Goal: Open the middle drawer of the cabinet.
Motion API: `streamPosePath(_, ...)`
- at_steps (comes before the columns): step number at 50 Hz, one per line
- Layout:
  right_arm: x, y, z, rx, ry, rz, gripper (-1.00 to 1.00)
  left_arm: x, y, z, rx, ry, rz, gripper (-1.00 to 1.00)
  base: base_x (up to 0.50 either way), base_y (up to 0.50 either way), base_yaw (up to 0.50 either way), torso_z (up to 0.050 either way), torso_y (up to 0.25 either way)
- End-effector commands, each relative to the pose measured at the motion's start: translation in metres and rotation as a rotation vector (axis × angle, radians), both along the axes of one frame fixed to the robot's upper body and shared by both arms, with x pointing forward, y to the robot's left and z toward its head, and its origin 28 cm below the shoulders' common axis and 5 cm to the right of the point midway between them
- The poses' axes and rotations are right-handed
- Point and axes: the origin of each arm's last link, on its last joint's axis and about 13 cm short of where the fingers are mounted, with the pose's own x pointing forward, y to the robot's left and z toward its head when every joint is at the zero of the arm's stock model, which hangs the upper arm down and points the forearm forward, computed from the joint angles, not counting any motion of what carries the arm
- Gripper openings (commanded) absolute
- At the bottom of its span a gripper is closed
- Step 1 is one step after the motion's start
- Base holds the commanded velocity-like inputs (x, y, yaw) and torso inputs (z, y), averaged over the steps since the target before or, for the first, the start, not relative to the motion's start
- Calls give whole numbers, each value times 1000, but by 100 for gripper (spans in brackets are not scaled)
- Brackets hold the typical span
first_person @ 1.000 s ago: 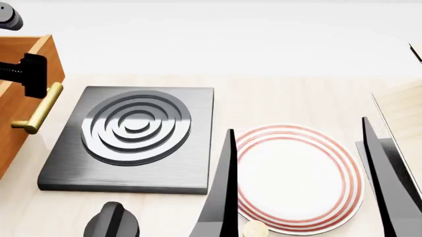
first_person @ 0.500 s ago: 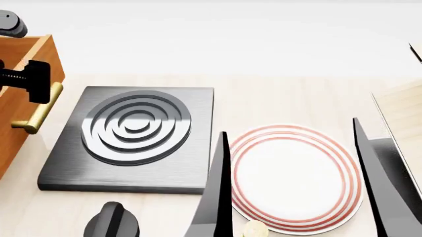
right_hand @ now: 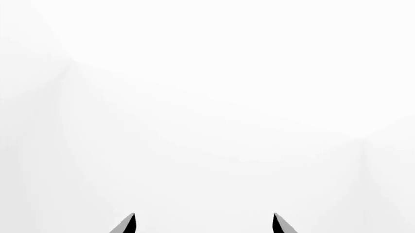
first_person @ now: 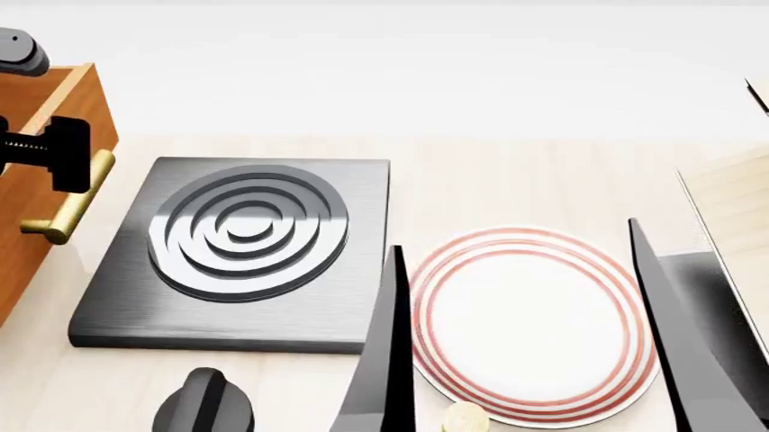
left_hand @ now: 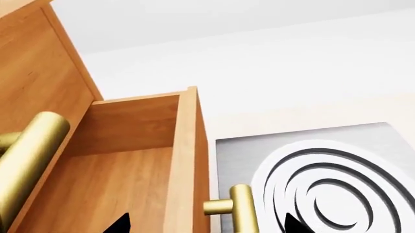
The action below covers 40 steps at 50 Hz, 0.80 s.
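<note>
Far left: cabinet, orange-brown wood, on the pale wood table. Middle drawer is pulled out, inside visible in the left wrist view. Left tool has its tips spread either side of the drawer front and its brass handle, not clamped on it. Just right of the cabinet: grey stove plate, black knob near it. Next, red-ringed white plate. Right tool released, above the plate. Far right: pale slanted panel. White wall behind.

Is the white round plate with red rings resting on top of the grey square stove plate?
No, the white round plate with red rings lies on the pale tabletop beside the grey square stove plate.
</note>
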Motion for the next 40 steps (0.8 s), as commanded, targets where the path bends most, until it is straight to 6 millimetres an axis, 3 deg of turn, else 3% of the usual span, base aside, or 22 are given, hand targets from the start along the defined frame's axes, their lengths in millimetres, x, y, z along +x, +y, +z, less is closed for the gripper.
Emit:
streamPosePath(1, 0, 0, 0, -1, 3, 4, 100, 2, 1, -3, -2, 6, 10, 100, 0, 0, 0, 0, 0)
streamPosePath(40, 0, 1, -1, -7, 8, 6, 100, 1, -1, -19, -12, 34, 29, 100, 0, 0, 0, 0, 0)
